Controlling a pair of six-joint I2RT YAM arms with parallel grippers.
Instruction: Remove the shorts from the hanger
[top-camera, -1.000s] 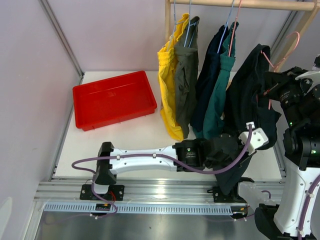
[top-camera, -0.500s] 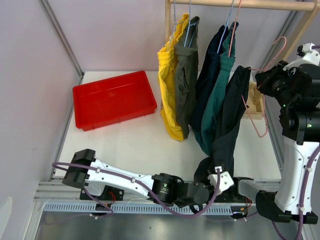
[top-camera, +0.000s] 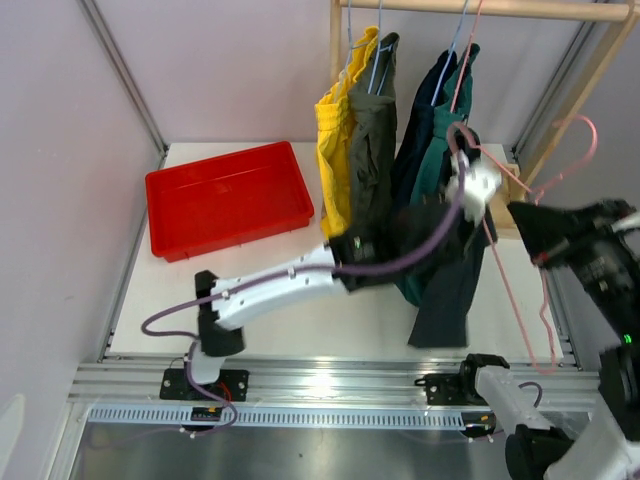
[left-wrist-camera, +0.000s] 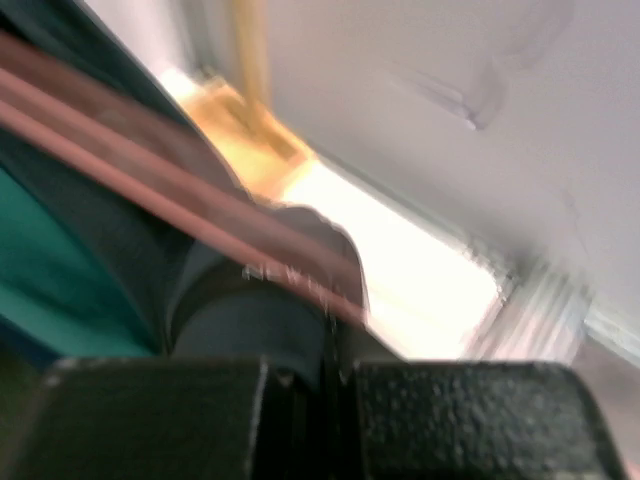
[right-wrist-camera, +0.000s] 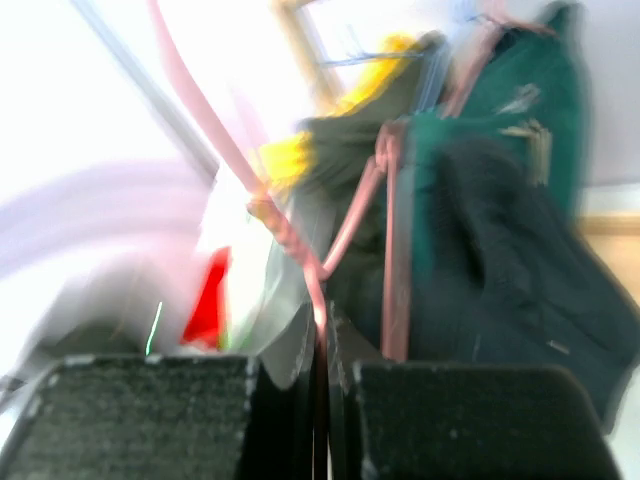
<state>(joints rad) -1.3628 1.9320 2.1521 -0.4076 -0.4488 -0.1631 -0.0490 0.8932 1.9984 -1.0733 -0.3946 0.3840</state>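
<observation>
Pinching the waist of the black shorts (top-camera: 445, 290), the left claw (top-camera: 468, 186) has its fingers pressed together. Its wrist view shows dark cloth bunched right at the tips. The right claw (right-wrist-camera: 322, 345) is also pressed together, gripping the thin wire of the pink hanger (right-wrist-camera: 393, 250) near its neck.

From the left claw, the black shorts hang straight down, with their long axis vertical and the leg ends loose just above the bench (top-camera: 290, 285). They lie against the hanger on its left-arm side. One pink wire crosses the dark cloth right beside the left claw's fingertips. The pictures do not settle whether the waist is threaded on that wire or only resting against it.

The hanger slants away from the shorts toward the right arm, hook uppermost, and it is off the wooden rail (top-camera: 480, 8).

The coming move looks like a pull apart. The left arm is nearer the shorts and the right arm nearer the hanger, so drawing the cloth away from the hanger toward the left arm's side should slip it off.

Beyond the black shorts from the hanger, the teal shorts (top-camera: 437, 155), navy shorts (top-camera: 418, 125), olive shorts (top-camera: 372, 140) and yellow shorts (top-camera: 335, 150) hang from the rail. The red tray (top-camera: 225, 200) sits farthest from the hanger.
</observation>
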